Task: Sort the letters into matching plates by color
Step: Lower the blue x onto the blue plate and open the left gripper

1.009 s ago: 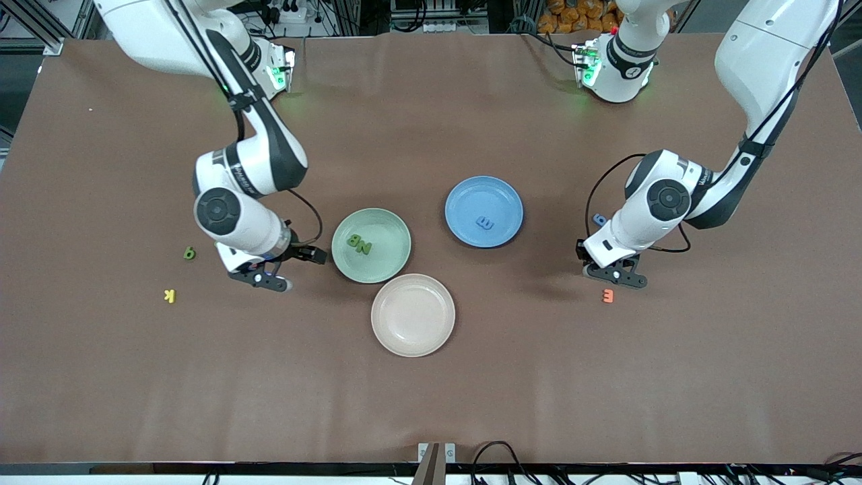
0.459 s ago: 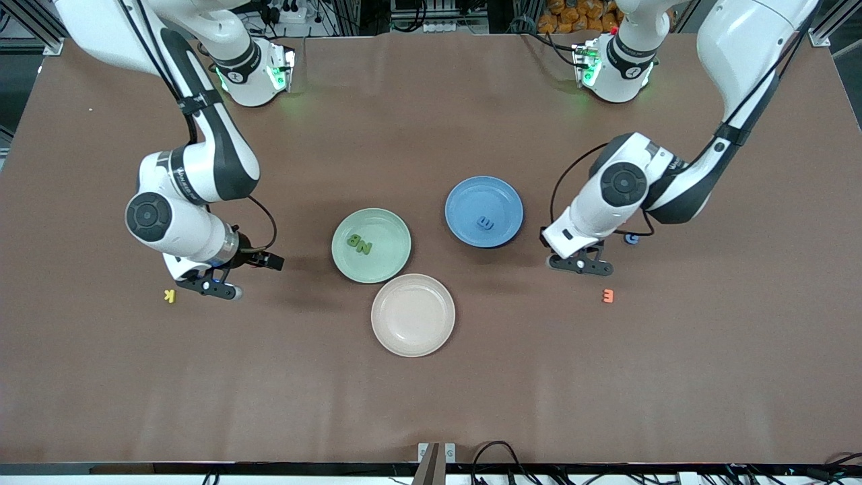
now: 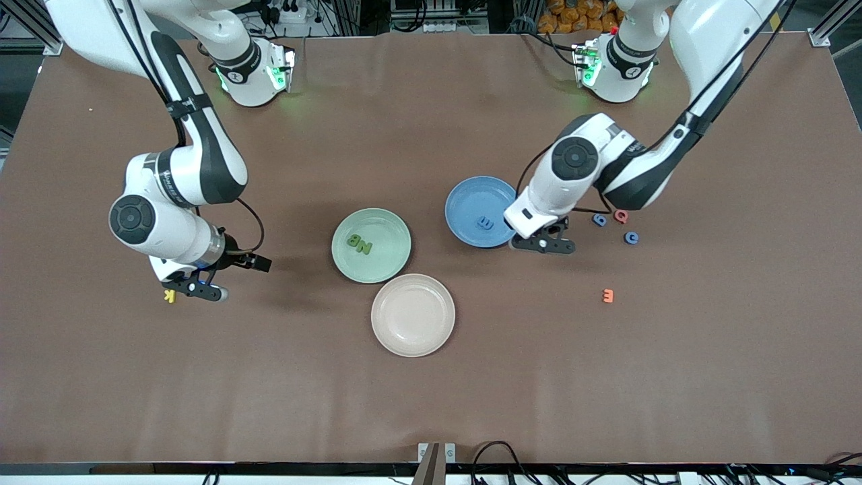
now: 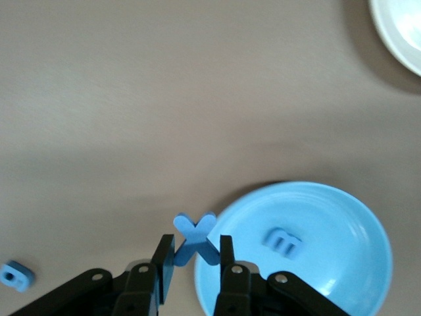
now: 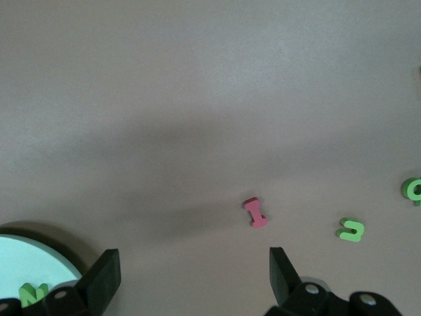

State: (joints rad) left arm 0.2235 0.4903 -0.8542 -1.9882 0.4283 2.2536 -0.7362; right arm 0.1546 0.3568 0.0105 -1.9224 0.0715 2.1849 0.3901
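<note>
Plates are sitting mid-worktop in the front view: the green plate (image 3: 371, 245) is carrying two green letters (image 3: 359, 243), the blue plate (image 3: 483, 211) is holding one blue letter (image 3: 485, 222), and the white plate (image 3: 413, 314) is lying bare, nearest the camera. The left gripper (image 3: 541, 244) is hanging at the blue plate's rim, toward the left arm's end. Two loose blue letters (image 3: 599, 219) and a red one (image 3: 621, 215) are lying near it, an orange letter (image 3: 608, 296) nearer the camera. The right gripper (image 3: 195, 289) is hovering just beside a yellow K (image 3: 170, 296).

Left wrist view: the jaws are clamping a blue X (image 4: 195, 238) upright over the plate's edge, probably so it falls inside on release.

Right wrist view: the jaws are standing wide apart, holding nothing, over bare worktop (image 5: 197, 99), likely readying for a pick; a pink letter (image 5: 255, 212) and green pieces (image 5: 351, 230) are lying ahead.
</note>
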